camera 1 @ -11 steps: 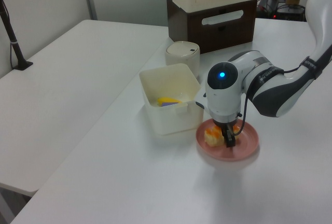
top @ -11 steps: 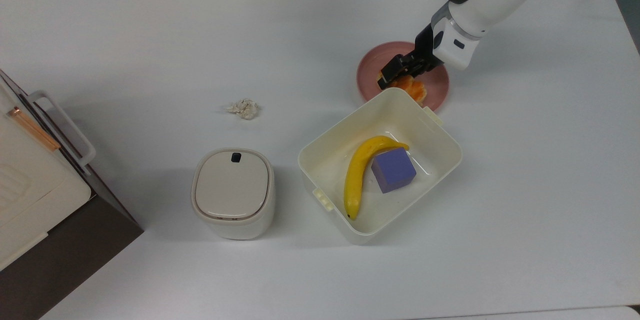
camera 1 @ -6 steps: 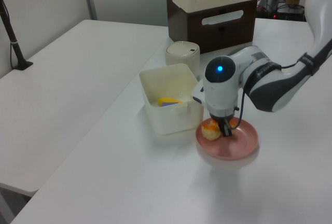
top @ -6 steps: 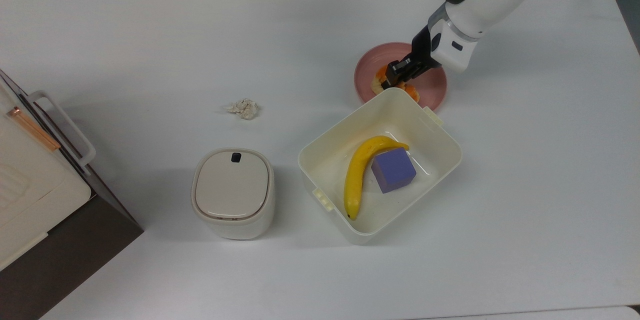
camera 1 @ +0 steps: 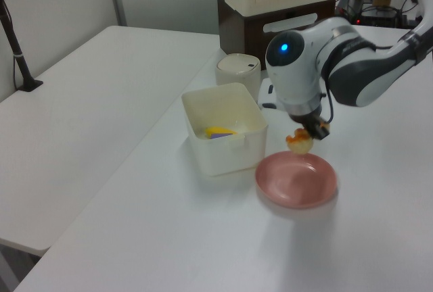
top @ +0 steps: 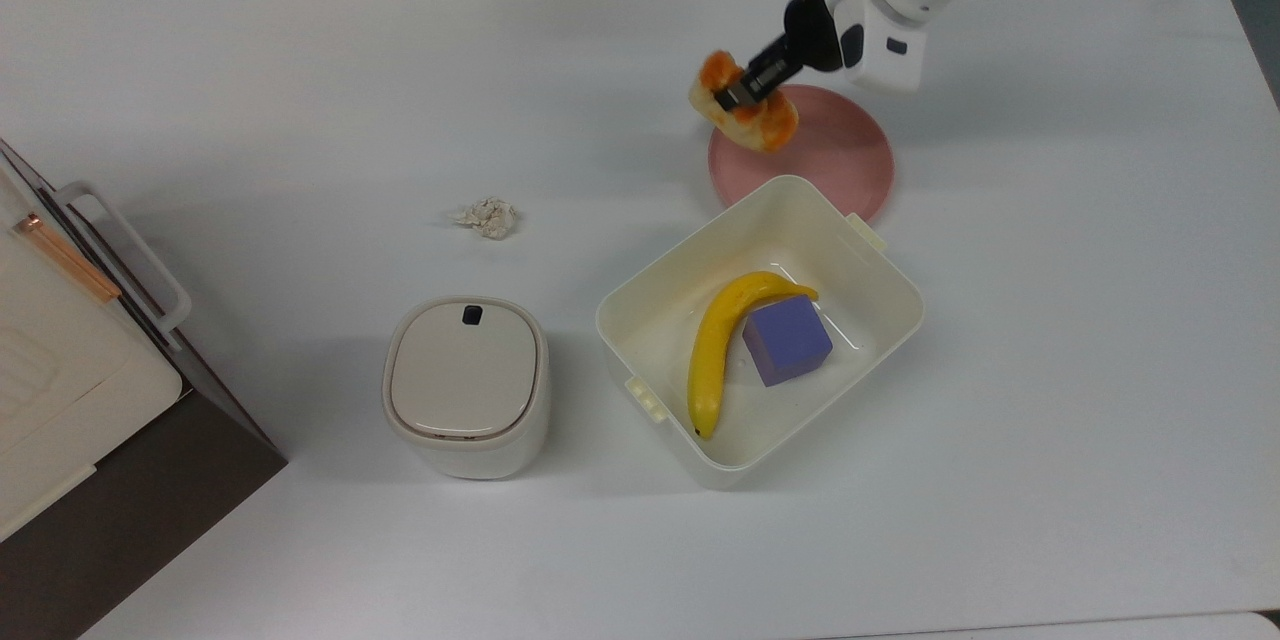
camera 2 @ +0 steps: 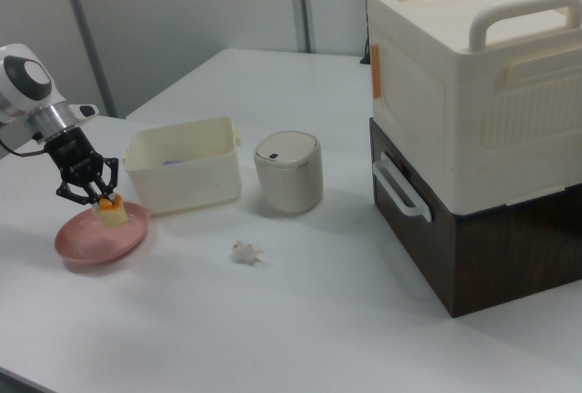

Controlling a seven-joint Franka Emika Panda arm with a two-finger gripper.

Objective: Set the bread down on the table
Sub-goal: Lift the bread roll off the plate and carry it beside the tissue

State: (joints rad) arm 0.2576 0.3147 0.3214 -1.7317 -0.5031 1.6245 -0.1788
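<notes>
you are looking at the gripper point(top: 742, 92) clamping its two dark fingers across the bread point(top: 745, 108), holding the roll in the air above the rim of the pink plate point(top: 830, 160) on the top view's left. in the left view the bread point(camera 1: 299, 142) is hanging clear of the plate point(camera 1: 296, 182), with nothing touching it from below; in the right view the gripper point(camera 2: 94, 195) is sitting just over the plate point(camera 2: 91, 238) with the roll pinched between its tips.

as for progress, you are roughly midway by my reading: the pickup looks done, the plate is lying bare, and the carry to a free stretch of the table point(top: 300, 70) plus the release are what remain.

the roll is showing a glossy orange-brown crust over pale cream sides, oblong and slightly lumpy, likely soft enough to dent under a hard squeeze. the plate is round, smooth and matte pink. the table is flat, plain white and slick-looking. just beside the plate, the cream bin point(top: 900, 295) is holding a yellow banana point(top: 715, 350) and a purple cube point(top: 787, 340); a crumpled paper ball point(top: 487, 217) is lying well apart on the top view's left.
</notes>
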